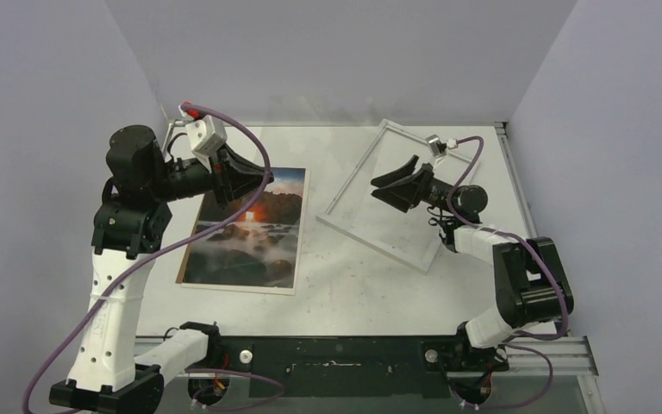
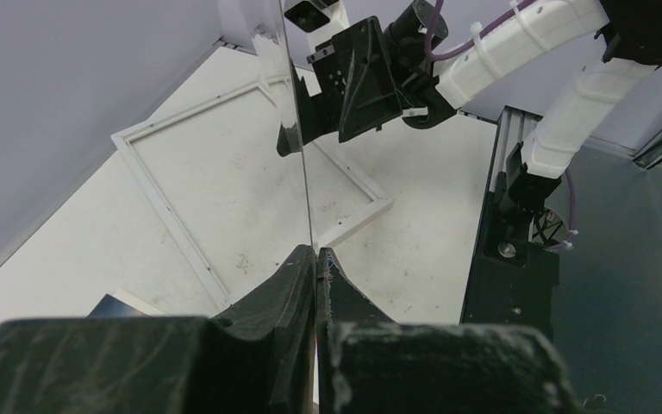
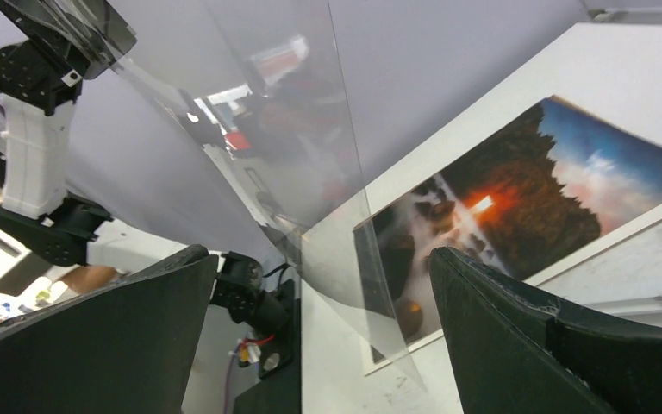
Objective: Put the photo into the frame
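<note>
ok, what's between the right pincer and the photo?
A clear sheet, pinched in the left pincer; right wrist view shows it in front of the photo.

The left arm rises at the left, its left gripper (image 2: 316,252) pinching a clear sheet (image 3: 293,103) between its jaws. The right gripper (image 1: 377,188) points left, jaws wide apart and empty.

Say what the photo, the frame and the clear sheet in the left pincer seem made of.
Photo: thin printed paper or card, lying flat, colours vivid, probably glossy. Frame: white matte strips, painted wood or plastic; unclear which. Clear sheet, clamped in the left pincer: thin, flexible plastic, see-through, mirroring the room, slightly bowed edge-on.
</note>
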Available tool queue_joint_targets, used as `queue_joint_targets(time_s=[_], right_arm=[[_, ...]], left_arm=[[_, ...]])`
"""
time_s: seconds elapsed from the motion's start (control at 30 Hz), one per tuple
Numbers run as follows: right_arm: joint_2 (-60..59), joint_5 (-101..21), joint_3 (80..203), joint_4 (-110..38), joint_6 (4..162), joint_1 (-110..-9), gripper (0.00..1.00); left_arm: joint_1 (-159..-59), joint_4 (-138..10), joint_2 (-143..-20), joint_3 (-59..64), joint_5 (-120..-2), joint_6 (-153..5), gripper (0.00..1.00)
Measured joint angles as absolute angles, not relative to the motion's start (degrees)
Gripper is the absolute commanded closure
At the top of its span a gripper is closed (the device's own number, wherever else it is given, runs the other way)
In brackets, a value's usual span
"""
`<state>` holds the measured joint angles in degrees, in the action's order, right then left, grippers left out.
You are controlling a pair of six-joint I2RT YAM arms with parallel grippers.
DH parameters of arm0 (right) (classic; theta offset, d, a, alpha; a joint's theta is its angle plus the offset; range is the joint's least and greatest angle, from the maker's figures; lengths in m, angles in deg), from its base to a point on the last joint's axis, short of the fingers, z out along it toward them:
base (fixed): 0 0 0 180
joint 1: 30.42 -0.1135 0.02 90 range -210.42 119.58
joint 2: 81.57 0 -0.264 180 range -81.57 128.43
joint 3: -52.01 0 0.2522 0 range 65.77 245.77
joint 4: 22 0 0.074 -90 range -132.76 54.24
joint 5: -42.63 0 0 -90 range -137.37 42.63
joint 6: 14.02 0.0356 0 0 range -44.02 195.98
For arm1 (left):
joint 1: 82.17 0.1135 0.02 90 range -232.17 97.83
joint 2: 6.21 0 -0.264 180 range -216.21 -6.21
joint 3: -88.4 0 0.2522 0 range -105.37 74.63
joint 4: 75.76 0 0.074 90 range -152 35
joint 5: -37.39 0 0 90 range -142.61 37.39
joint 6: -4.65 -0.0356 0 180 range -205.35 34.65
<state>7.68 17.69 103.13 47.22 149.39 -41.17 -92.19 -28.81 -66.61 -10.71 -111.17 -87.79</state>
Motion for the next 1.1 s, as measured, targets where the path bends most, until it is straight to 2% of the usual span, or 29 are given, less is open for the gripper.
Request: queue_joint_targets(time_s=[0.33,0.47,0.6,0.83,0.9,0.93,0.97,1.03,1.07,1.1], right_arm=[[3.12,16.95,107.66,38.11,135.90,-44.55,0.00],[4.19,16.95,108.16,41.71,138.31,-45.73,0.08],[5.74,16.99,108.16,46.48,146.00,-45.01,0.28],[3.27,16.92,105.45,48.14,150.42,-43.53,0.81],[0.54,16.90,104.21,46.57,148.14,-43.53,0.93],[-1.28,16.86,103.92,44.71,146.28,-43.61,0.95],[-2.92,16.55,103.88,42.44,144.45,-43.68,0.95],[-7.38,15.35,103.90,36.05,139.51,-44.20,0.95],[-9.45,14.70,103.99,32.62,137.04,-44.47,0.95],[-11.22,14.17,104.31,29.12,134.66,-44.75,0.95]], left_arm=[[-92.19,-28.77,-66.02,-11.49,-111.48,-87.92,1.00],[-92.19,-28.81,-66.00,-11.69,-111.57,-87.94,1.00],[-92.19,-28.83,-65.95,-11.69,-110.93,-88.53,1.00],[-92.13,-31.74,-65.80,-9.98,-107.63,-88.55,1.00],[-92.06,-32.99,-65.80,-9.35,-106.74,-88.18,1.00],[-92.06,-33.58,-65.80,-9.07,-106.32,-87.90,1.00],[-92.08,-34.15,-65.80,-8.80,-105.86,-87.64,0.91],[-92.13,-35.11,-65.82,-8.35,-104.70,-87.40,0.49],[-92.21,-35.57,-65.84,-8.15,-103.72,-87.26,0.43],[-92.28,-35.76,-65.87,-8.02,-102.34,-87.18,0.41]])
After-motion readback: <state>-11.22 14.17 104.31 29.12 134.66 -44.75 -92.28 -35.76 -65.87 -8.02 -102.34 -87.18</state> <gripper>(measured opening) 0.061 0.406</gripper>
